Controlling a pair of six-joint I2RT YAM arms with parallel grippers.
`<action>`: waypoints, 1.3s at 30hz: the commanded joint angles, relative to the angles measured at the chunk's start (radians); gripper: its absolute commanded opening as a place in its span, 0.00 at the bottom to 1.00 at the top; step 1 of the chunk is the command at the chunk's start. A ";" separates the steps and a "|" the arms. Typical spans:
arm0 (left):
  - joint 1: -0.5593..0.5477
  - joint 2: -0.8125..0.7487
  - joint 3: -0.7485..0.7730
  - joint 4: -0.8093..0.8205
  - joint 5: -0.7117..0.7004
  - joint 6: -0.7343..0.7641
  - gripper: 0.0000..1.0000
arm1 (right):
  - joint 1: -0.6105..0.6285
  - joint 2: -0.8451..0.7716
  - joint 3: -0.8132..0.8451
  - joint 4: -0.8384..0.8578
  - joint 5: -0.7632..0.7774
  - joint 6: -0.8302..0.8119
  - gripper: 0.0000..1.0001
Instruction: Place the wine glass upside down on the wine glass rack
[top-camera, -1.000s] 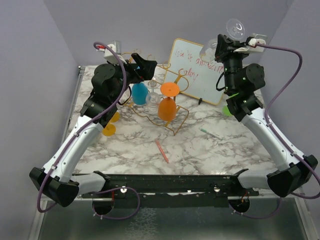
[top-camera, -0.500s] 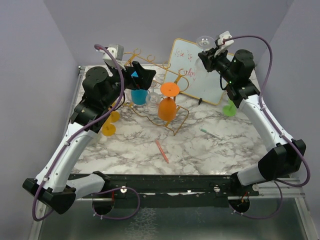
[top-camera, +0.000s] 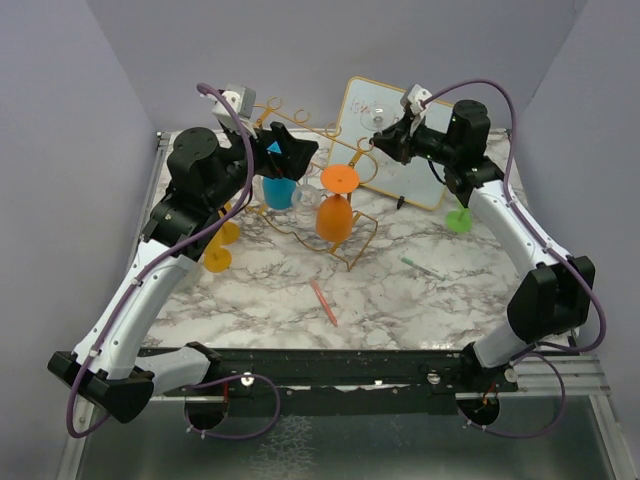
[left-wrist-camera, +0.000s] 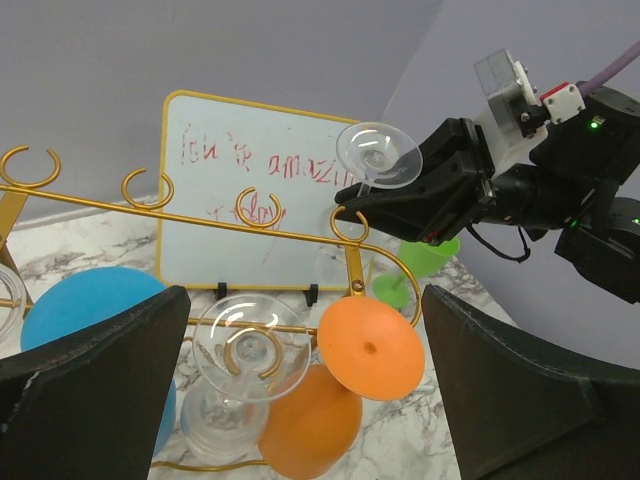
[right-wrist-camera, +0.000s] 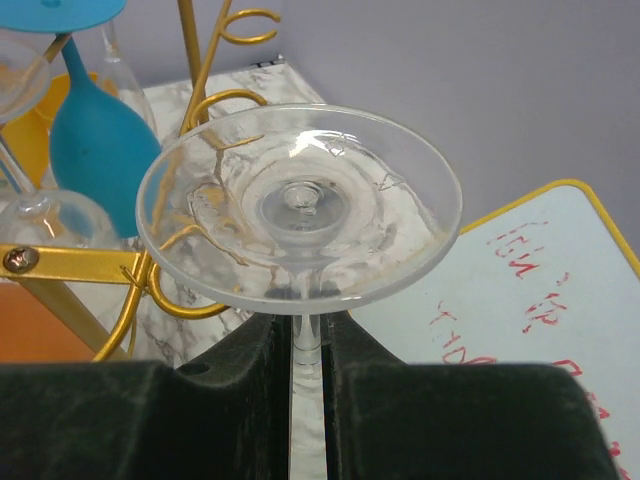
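Beside the gold rack, the right gripper pinches a clear wine glass by its stem, foot uppermost. Only the right wrist view shows that grip. The left gripper is spread wide.

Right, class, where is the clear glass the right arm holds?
In the top view the clear wine glass is at the back, right of centre, stem pinched in the right tool, before the whiteboard, near the right end of the gold rack.
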 joint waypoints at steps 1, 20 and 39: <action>0.005 -0.004 0.022 0.019 0.042 0.007 0.99 | -0.025 0.017 0.010 0.038 -0.163 -0.033 0.01; 0.005 -0.005 0.000 0.034 0.030 -0.001 0.99 | -0.027 0.078 0.000 0.101 -0.265 -0.033 0.01; 0.006 0.008 -0.003 0.060 0.054 -0.026 0.99 | -0.025 0.097 -0.023 0.177 -0.373 -0.028 0.01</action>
